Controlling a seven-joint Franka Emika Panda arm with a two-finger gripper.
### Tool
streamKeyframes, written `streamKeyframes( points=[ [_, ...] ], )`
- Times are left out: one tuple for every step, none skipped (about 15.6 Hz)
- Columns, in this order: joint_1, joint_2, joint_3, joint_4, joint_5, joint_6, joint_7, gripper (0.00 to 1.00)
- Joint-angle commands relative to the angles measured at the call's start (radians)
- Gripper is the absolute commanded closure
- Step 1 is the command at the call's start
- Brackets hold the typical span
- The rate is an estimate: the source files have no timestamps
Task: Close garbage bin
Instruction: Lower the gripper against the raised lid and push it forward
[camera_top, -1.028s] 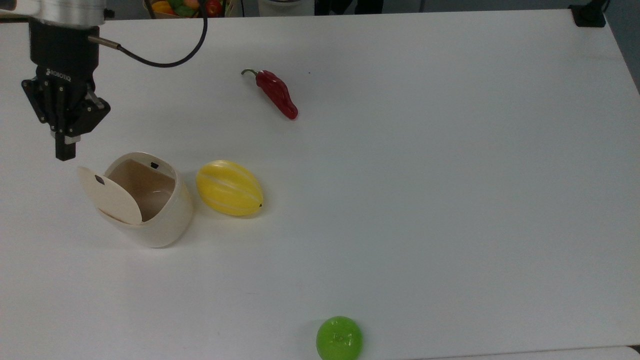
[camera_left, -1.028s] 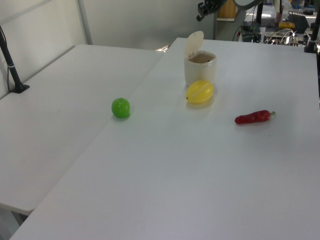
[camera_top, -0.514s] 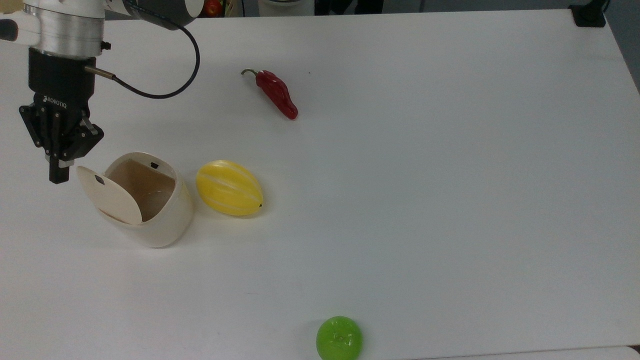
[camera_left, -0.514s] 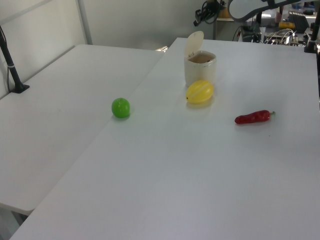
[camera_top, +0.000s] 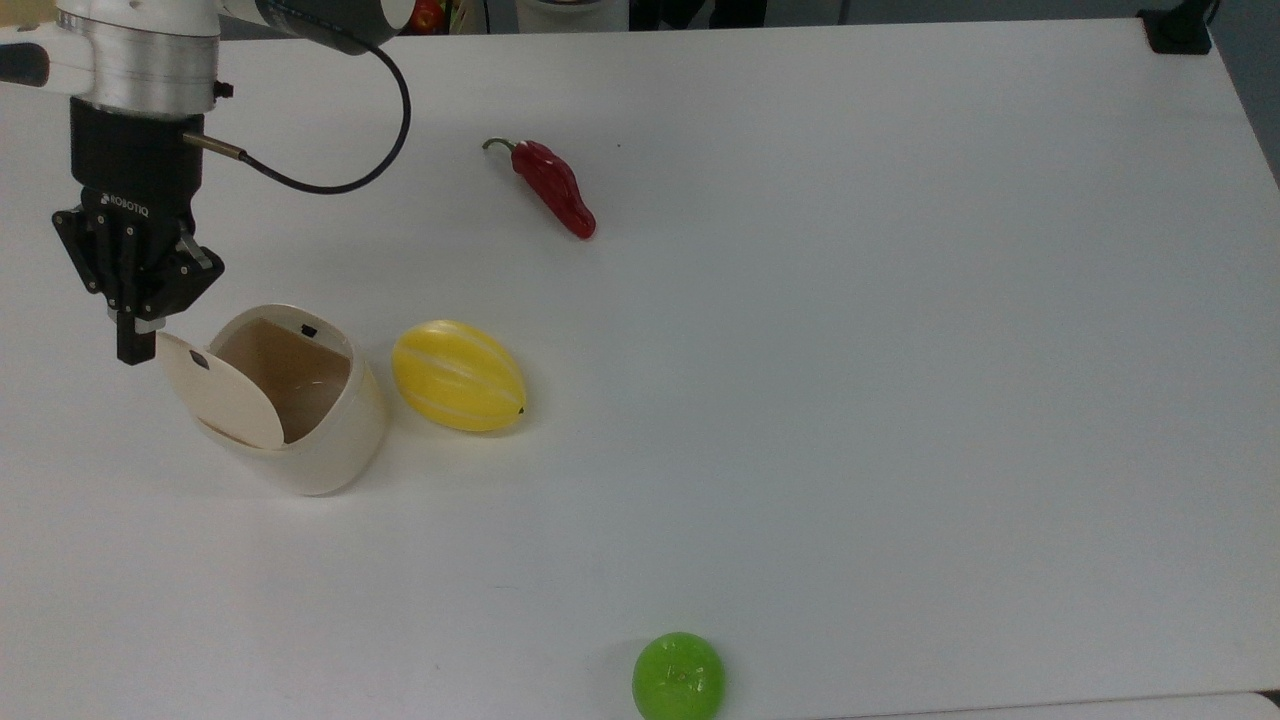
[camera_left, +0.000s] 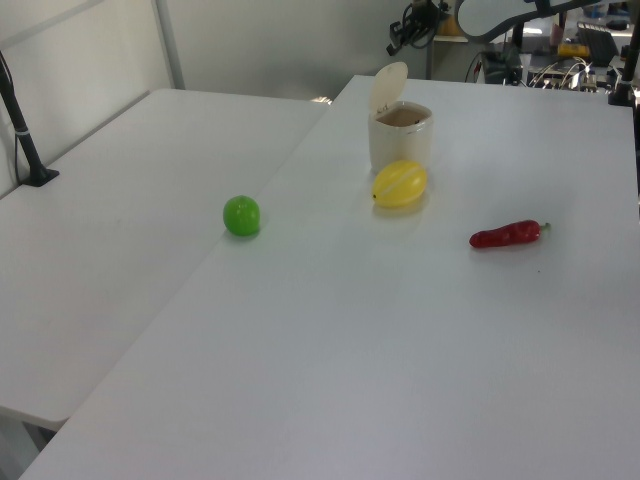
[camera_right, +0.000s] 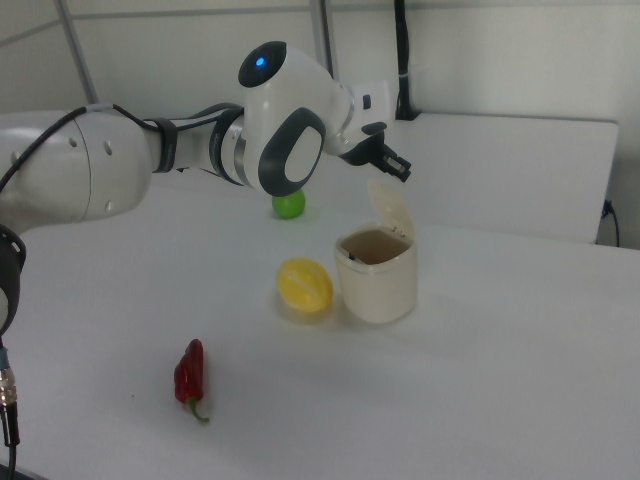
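The cream garbage bin stands on the white table with its lid raised upright, showing an empty inside. My black gripper hangs just beyond the lid's top edge, on the top view's left of the bin, with its fingers shut together and nothing between them. Whether the fingertip touches the lid is unclear.
A yellow melon lies right beside the bin. A red chilli pepper and a green ball lie farther off on the table.
In the top view the gripper first dropped toward the lid and drifted left, then shifted right to stand against the lid's upper edge. The bin and lid have not moved.
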Motion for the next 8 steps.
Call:
streamKeyframes(
  points=[
    [0.028,-0.037,-0.011,-0.022,-0.028,-0.083,0.011,1.00],
    [0.028,-0.041,-0.011,-0.022,-0.031,-0.106,0.011,1.00],
    [0.036,-0.043,-0.011,-0.021,-0.035,-0.139,0.008,1.00],
    [0.038,-0.046,-0.011,-0.024,-0.043,-0.146,0.008,1.00],
    [0.038,-0.047,-0.011,-0.027,-0.046,-0.159,0.008,1.00],
    [0.045,-0.049,-0.011,-0.028,-0.049,-0.176,0.008,1.00],
    [0.048,-0.051,-0.011,-0.030,-0.060,-0.195,0.008,1.00],
    [0.050,-0.060,-0.011,-0.030,-0.072,-0.222,0.007,1.00]
  ],
)
